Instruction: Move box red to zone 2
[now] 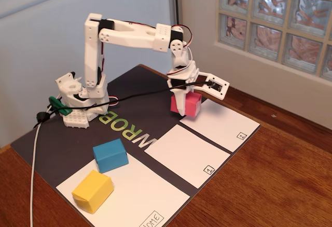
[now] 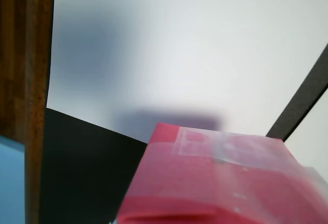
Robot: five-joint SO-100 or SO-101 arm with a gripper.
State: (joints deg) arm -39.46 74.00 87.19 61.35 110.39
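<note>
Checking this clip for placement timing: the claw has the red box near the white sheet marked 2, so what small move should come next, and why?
Probably lower it a little and then open. In the fixed view the claw grips the red box at the near edge of the zone 2 sheet. The wrist view shows the box's shadow on white paper, apparently slightly above it. Whether it already touches down cannot be told.

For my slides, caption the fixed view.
End effector holding the red box at the zone 2 sheet; blue box and yellow box remain at home.
</note>
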